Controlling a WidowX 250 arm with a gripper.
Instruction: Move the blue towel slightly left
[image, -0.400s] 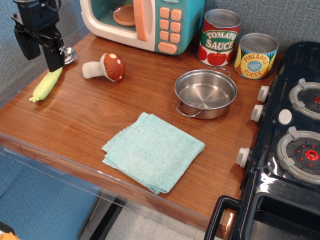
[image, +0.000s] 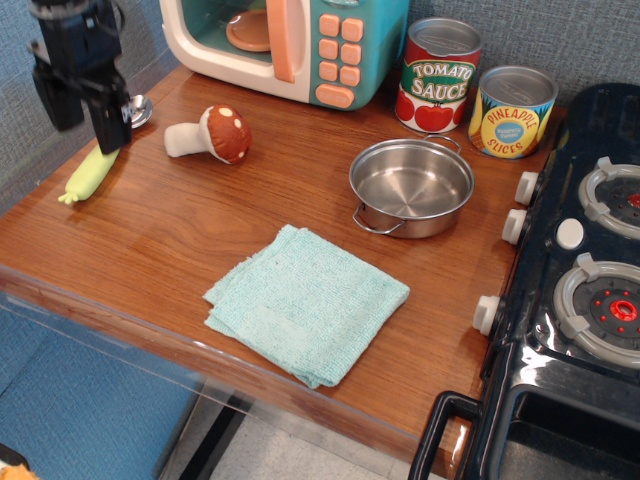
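The blue towel (image: 308, 303) is a pale aqua folded terry square lying flat near the front edge of the wooden counter (image: 180, 240), in front of the steel pot (image: 411, 186). My gripper (image: 82, 115) is black and hangs at the far left back of the counter, well away from the towel. Its fingers are spread apart and hold nothing. It hovers just above the top end of a yellow-green toy corn (image: 90, 172).
A toy mushroom (image: 212, 133) lies left of centre. A toy microwave (image: 290, 45) stands at the back, with a tomato sauce can (image: 438, 75) and a pineapple can (image: 512, 112) beside it. A black toy stove (image: 590, 300) borders the right side.
My gripper has dipped slightly lower over the corn. The towel and everything else lie as before.
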